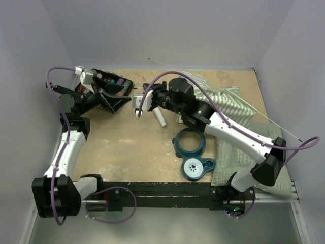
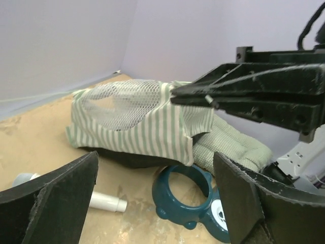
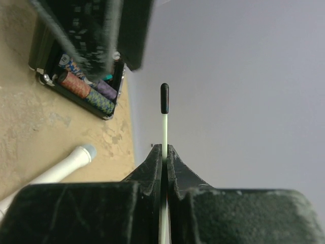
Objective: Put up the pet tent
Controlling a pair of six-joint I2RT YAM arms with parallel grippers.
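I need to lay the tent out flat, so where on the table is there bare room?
The widest bare patch of table lies between the left arm, the black case, the teal bowl stand and the near rail. The right half is crowded: the pet tent, the checked cushion and the right arm fill it.

This looks like a robot lab, not a home. A wooden table (image 1: pixel 127 147) sits inside plain pale walls (image 1: pixel 177 30), like a box. The white and black left arm (image 1: pixel 68 147) and right arm (image 1: pixel 238 137) are fixed to a black bar (image 1: pixel 162 190) at the near edge, and purple cables (image 1: pixel 60 68) loop off them
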